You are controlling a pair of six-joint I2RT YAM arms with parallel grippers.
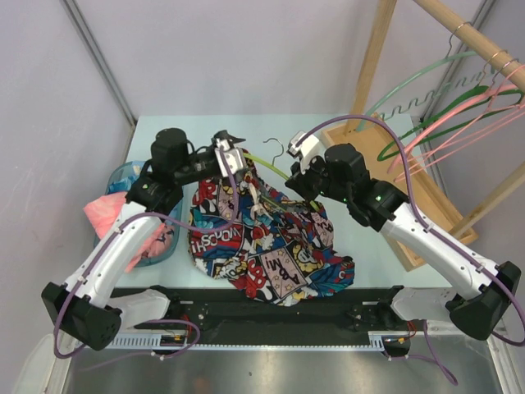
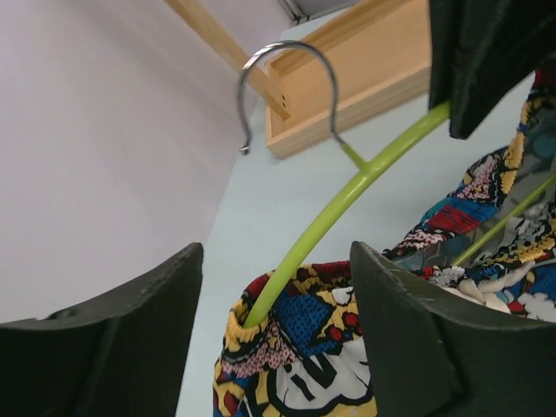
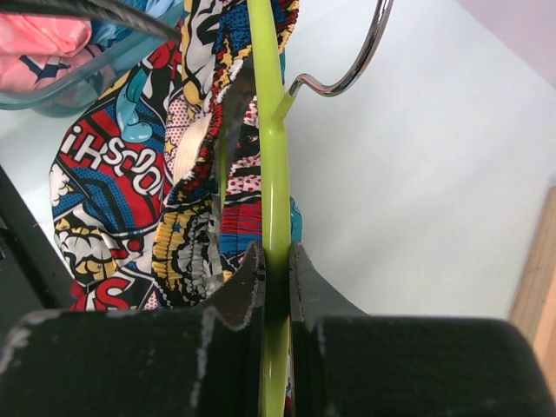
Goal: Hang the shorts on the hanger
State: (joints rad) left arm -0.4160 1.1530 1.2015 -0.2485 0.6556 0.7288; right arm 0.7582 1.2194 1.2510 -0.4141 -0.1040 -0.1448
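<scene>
since a loose cloth cannot be threaded onto a free-swinging frame, the hanger (image 3: 276,174) is clamped by the right pincer (image 3: 276,278), whose jaws are seen pressed shut on the lime bar just below the neck of the silver hook (image 2: 291,43). by that grip the hanger is held raised over the far part of the table (image 1: 365,250), hook pointing away from the arm bases, so that one lime arm slopes down into the waistband of the shorts (image 1: 262,238). in the left wrist view the end of that arm is seen buried in the gathered yellow-edged band.

the left pincer (image 2: 276,252) is spread wide, its dark fingers (image 2: 122,347) set to either side of the band and the lime bar; nothing is seen gripped between them. it is judged to be placed there to take the band and draw it further along the hanger.

most of the shorts hang in the air from the raised hanger, between the two arms.

both arms are bent inward from their bases, elbows raised, wrists turned toward each other, so the pincers nearly meet above the cloth. a basket (image 1: 123,176) with a pink cloth (image 1: 107,215) is passed over by the left arm.
</scene>
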